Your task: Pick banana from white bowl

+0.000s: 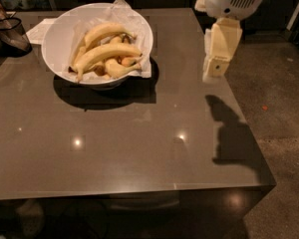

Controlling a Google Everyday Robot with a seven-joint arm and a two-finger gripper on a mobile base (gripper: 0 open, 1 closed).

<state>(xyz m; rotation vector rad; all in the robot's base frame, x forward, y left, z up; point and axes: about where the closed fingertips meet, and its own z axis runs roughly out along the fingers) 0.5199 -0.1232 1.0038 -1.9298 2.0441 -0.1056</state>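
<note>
A large white bowl (pixel 57 44) with a crinkled white paper liner stands at the back left of the grey table (pixel 139 148). Several yellow bananas (pixel 107 53) lie piled inside it. My gripper (pixel 215 66) hangs from the white arm at the top right, above the table's right edge. It is to the right of the bowl and apart from it, holding nothing.
A dark mesh basket (pixel 9 34) stands at the far left edge behind the bowl. A white paper (pixel 40 30) lies next to it. The table's right edge drops off to a dark floor (pixel 279 108).
</note>
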